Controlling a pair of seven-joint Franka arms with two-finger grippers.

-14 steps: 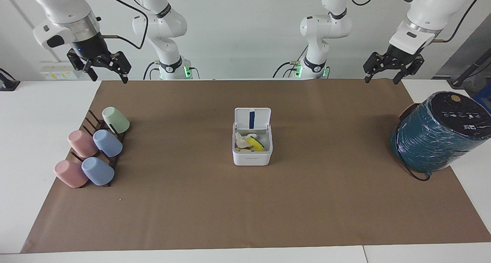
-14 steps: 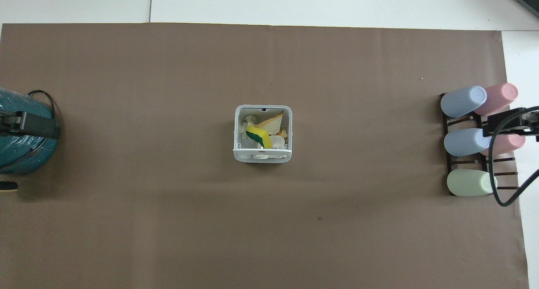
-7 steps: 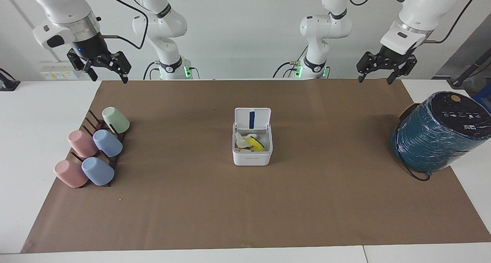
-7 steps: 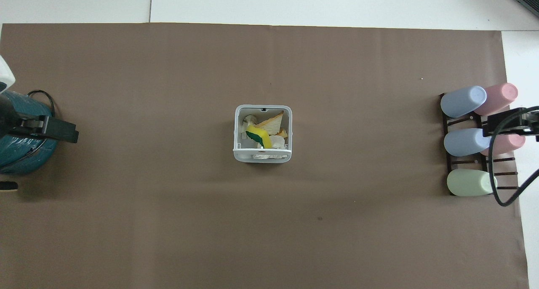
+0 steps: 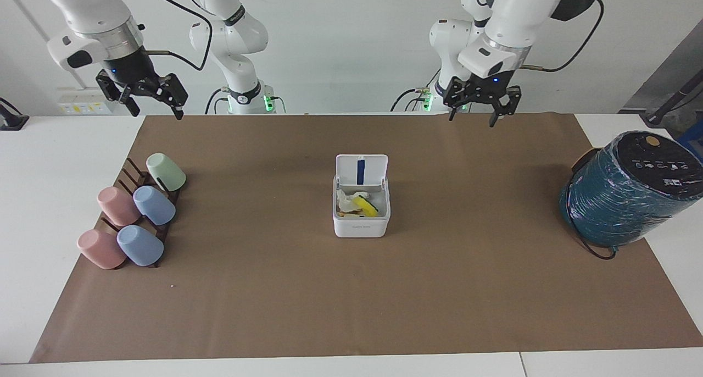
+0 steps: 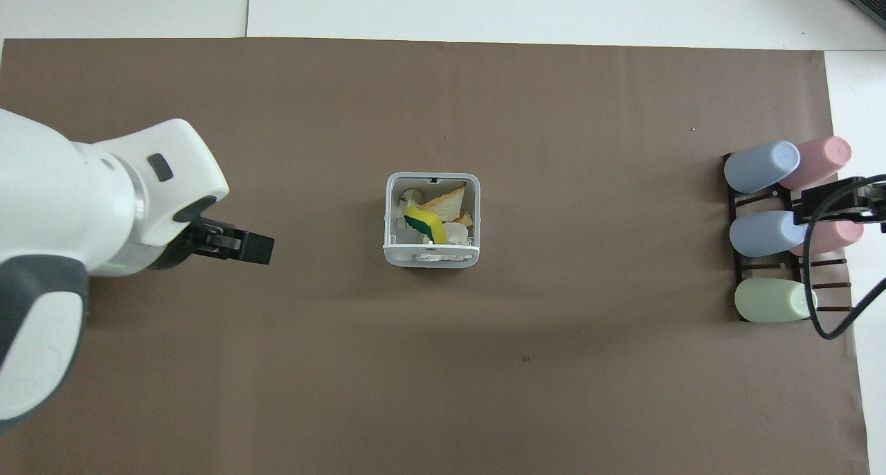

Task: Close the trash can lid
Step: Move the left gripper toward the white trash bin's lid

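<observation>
A: Where is the can (image 5: 361, 211)?

B: At the middle of the brown mat (image 5: 351, 311), well apart from everything else. Its lid (image 5: 361, 171) stands upright on the edge nearer the robots, blue strip facing away from them, and scraps show inside.

A: So nothing is closed yet. Which arm has the job?

B: I'd judge the left one. The left gripper (image 5: 478, 113) hangs high over the mat, toward the left arm's end of it, fingers spread wide and holding nothing. It is clear of the can and the lid.

A: And the other?

B: The right gripper (image 5: 154, 103) waits up in the air near the cup rack (image 5: 137, 212), also parted and empty.

A: Which step, then?

B: The approach, as I read it. No contact has been made.

A: What does the next move need?

B: The left gripper has to come over the can, get to the lid's outer face on the robots' side, and tip it forward and down onto the rim. A push near the top edge should swing the hinge; too hard a shove low down could slide the light can across the mat.
</observation>
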